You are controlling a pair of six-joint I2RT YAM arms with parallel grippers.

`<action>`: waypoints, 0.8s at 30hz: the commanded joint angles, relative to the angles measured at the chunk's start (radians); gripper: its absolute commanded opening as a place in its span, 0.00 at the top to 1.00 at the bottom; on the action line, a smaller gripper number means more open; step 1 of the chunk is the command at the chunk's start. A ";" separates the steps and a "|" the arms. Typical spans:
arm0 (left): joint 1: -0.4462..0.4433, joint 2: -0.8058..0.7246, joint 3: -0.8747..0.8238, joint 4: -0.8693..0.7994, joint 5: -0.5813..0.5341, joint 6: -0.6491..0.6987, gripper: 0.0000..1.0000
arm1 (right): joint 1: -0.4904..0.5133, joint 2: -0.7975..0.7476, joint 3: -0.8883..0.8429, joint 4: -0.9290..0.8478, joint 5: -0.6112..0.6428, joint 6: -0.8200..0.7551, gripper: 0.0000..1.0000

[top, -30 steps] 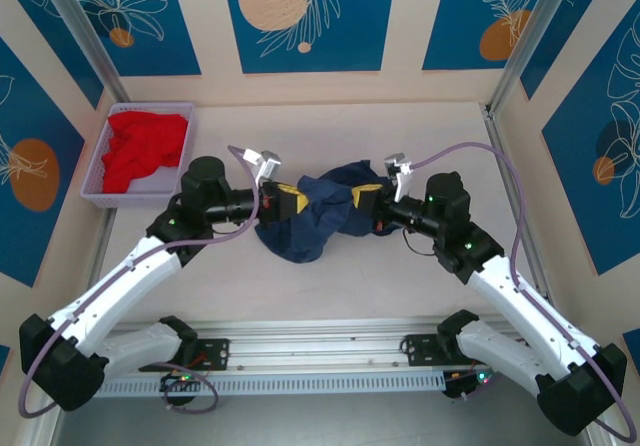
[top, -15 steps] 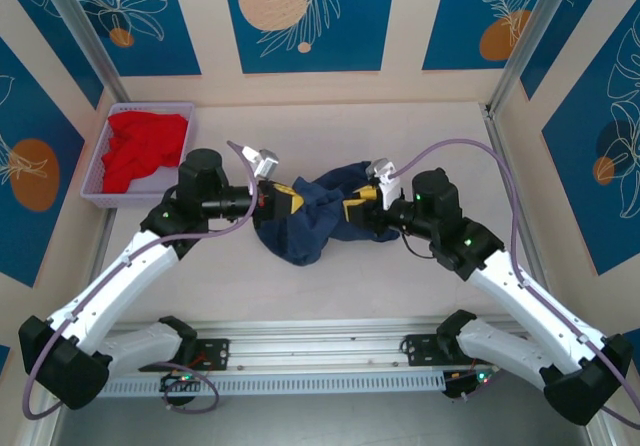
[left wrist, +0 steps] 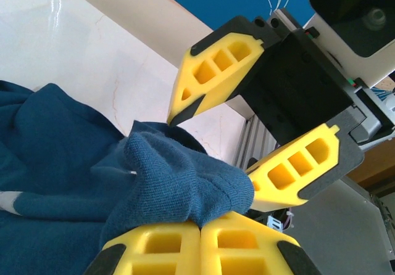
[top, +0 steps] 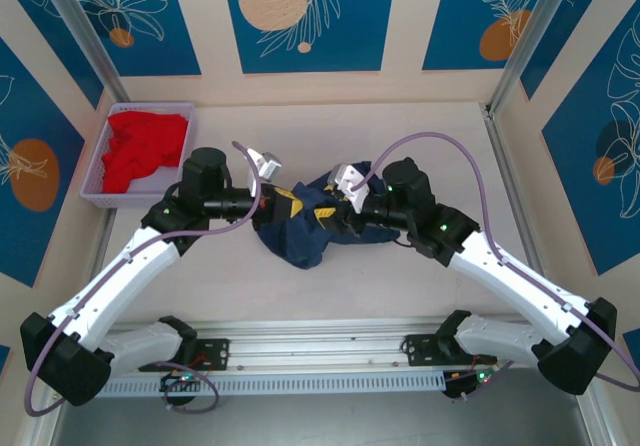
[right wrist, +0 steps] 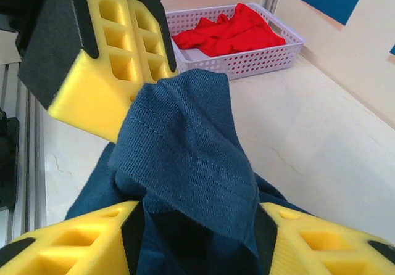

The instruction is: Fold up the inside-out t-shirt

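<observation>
Fabric of the inside-out t-shirt (top: 300, 238) lies bunched in a navy heap mid-tabletop (top: 400, 276), between my two arms. My left end effector (left wrist: 200, 229) is pressed together, pinching a raised fold of it. My right end effector (right wrist: 199, 211) stands spread, fingers either side of that same fold. A red garment (top: 145, 148) fills the basket (top: 93, 188) far left.

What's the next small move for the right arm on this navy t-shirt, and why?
Probably close the right gripper on the fold. Its fingers stand open either side of a bunched ridge of the inside-out t-shirt, which the left gripper pinches shut close by; a second grip would let both arms spread the cloth.
</observation>
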 commanded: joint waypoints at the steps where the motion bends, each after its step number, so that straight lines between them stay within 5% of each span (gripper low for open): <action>1: 0.011 0.004 0.032 -0.012 0.034 0.024 1.00 | 0.009 0.011 0.043 0.051 -0.015 -0.029 0.49; 9: 0.012 0.008 0.031 -0.016 0.039 0.028 1.00 | 0.009 0.023 0.053 0.073 -0.010 -0.027 0.62; 15: 0.012 0.007 0.033 -0.008 0.020 0.022 1.00 | 0.007 0.034 0.084 0.056 -0.034 0.016 1.00; 19: 0.011 0.004 0.053 -0.065 -0.153 0.025 1.00 | -0.004 0.041 0.126 0.030 -0.097 0.196 1.00; 24: -0.005 -0.033 0.044 -0.120 -0.338 0.041 0.81 | -0.034 0.082 0.169 0.030 -0.169 0.497 1.00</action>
